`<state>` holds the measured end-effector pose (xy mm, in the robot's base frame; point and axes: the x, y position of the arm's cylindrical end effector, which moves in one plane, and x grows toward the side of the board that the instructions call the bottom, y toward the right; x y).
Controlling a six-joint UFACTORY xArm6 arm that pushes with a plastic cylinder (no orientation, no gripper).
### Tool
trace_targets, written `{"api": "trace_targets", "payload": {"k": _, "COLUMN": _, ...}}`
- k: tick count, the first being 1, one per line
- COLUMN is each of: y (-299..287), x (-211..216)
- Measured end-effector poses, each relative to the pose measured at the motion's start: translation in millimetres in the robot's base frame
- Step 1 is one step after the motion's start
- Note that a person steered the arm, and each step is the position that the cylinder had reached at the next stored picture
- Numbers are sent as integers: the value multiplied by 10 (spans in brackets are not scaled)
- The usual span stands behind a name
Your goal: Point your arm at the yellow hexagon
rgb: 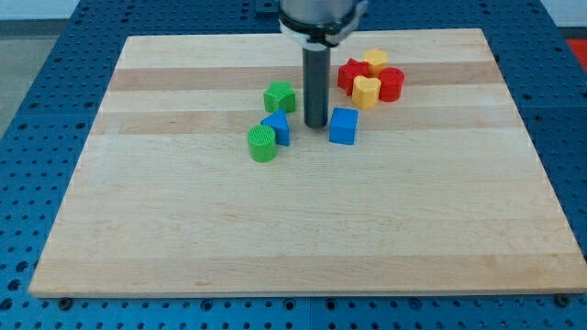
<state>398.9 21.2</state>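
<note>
The yellow hexagon [375,61] sits near the view's top, right of centre, at the top of a tight cluster with a red star-like block [349,73], a red cylinder [392,83] and a yellow heart-shaped block [366,91]. My tip [315,126] rests on the wooden board, below and to the left of the hexagon. It stands between a blue block [276,128] on its left and a blue cube [343,126] on its right, close to both.
A green star-like block [280,96] lies left of the rod. A green cylinder [261,144] lies below the left blue block. The wooden board [293,220] lies on a blue perforated table.
</note>
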Motion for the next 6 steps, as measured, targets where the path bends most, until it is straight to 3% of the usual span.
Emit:
{"api": "trace_targets", "payload": {"k": 2, "y": -324, "x": 698}}
{"api": "trace_targets", "payload": {"k": 4, "y": -1340, "x": 774}}
{"api": "trace_targets", "payload": {"k": 6, "y": -1439, "x": 675}}
